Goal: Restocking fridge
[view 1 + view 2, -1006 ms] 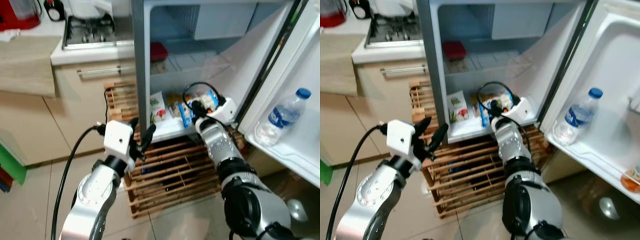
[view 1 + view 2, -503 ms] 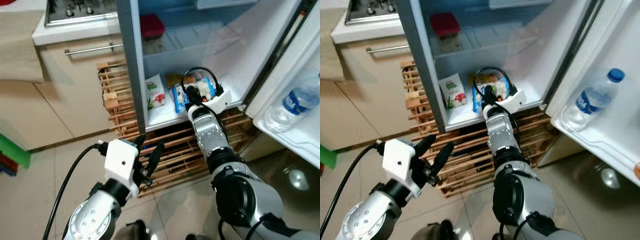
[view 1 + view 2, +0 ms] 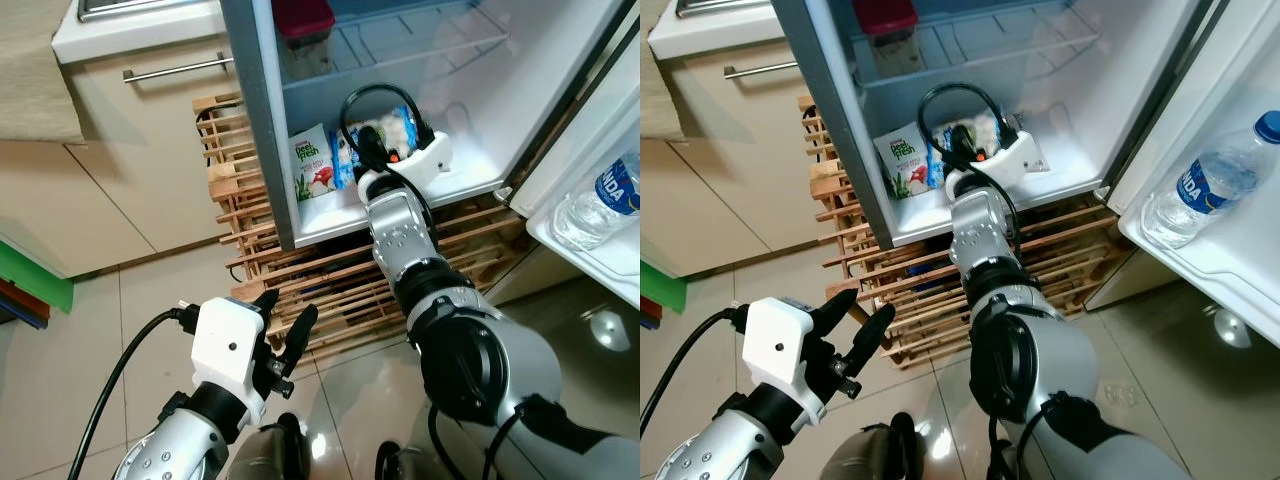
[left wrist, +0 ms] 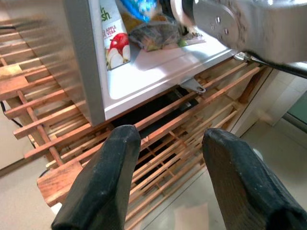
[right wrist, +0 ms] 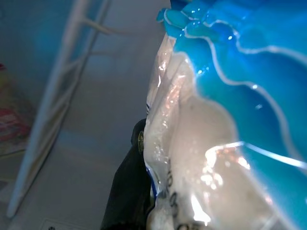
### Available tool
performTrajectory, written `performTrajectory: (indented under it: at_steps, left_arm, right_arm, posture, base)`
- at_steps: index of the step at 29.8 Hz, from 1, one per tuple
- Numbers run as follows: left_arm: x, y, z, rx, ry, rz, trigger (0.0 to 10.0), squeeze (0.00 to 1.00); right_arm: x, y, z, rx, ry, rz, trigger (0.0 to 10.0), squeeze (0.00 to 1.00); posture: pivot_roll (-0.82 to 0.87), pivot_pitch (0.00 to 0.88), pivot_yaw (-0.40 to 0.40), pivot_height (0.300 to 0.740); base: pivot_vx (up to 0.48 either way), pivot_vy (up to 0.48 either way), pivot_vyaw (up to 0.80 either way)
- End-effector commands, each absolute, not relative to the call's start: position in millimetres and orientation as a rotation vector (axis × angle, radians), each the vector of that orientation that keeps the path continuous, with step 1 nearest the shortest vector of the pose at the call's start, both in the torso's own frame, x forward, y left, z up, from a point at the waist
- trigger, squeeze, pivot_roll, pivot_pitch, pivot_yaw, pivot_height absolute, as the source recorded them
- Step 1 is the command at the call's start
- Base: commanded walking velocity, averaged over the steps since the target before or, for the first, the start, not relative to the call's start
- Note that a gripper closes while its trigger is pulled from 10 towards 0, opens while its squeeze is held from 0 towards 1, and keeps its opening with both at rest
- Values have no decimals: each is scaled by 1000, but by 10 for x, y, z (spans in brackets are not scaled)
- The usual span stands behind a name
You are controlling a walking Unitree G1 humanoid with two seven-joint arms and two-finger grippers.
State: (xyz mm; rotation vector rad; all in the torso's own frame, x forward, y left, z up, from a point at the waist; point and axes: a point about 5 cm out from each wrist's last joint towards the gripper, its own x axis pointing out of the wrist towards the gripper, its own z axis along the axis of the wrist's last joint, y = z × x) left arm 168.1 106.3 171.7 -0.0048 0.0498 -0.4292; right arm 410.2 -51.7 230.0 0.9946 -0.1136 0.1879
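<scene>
Right gripper (image 3: 385,140) reaching into fridge (image 3: 470,120), clamping blue bag (image 5: 225,120) — left gripper (image 3: 283,335) low, fingers spread, empty.

You can see the white bottom shelf (image 3: 420,196) of the fridge; a juice carton (image 3: 313,174) stands on it, with a blue and clear bag (image 3: 385,128) just beside it, and wooden slats (image 3: 330,290) sit under the shelf

juice carton (image 3: 313,167): 1 | blue bag (image 5: 230,115): 1 | water bottle (image 3: 1212,184): 1 | red-lidded container (image 3: 303,34): 1
</scene>
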Motion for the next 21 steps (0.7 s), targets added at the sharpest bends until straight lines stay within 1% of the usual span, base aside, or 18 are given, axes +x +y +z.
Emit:
performTrajectory:
  at_steps: [1,4,5,6,7,10,11,12,18,21]
  left_arm:
    - [1631,1067,1725,-12,62,-426,10000,0]
    - [1616,1066,1727,-14,64,-424,10000,0]
    - [1599,1062,1725,-19,68,-420,10000,0]
    - [1599,1062,1725,-19,68,-420,10000,0]
    - [1589,1058,1725,-23,72,-417,10000,0]
    - [1580,1062,1724,-26,75,-407,10000,0]
    - [1578,1064,1723,-27,76,-405,10000,0]
    - [1573,1063,1725,-27,76,-402,10000,0]
    - [1554,1059,1726,-31,77,-388,10000,0]
    - [1541,1057,1718,-34,82,-382,10000,0]
  right_arm:
    - [4103,-492,2309,948,-102,172,0,0]
    - [4114,-528,2315,916,-104,157,0,0]
    - [4128,-573,2321,893,-98,133,0,682]
    - [4128,-573,2321,893,-98,133,0,682]
    - [4138,-604,2321,884,-91,112,0,1000]
    - [4151,-637,2324,874,-74,78,0,1000]
    - [4155,-643,2328,870,-66,70,2314,1000]
    - [4159,-644,2334,872,-61,68,10000,1000]
    - [4172,-654,2333,882,-23,51,10000,1000]
    - [4173,-666,2274,990,24,35,10000,1000]
  posture:
    - [228,300,59,736]
    - [227,299,58,736]
    - [230,298,56,736]
    - [230,298,56,736]
    - [231,298,55,736]
    - [232,296,56,736]
    - [232,293,57,736]
    - [233,294,55,736]
    - [235,291,49,736]
    - [235,293,46,736]
  base:
    - [0,0,0]
    - [0,0,0]
    - [0,0,0]
    - [0,0,0]
    - [0,0,0]
    - [0,0,0]
    - [0,0,0]
    - [0,0,0]
    - [0,0,0]
    - [0,0,0]
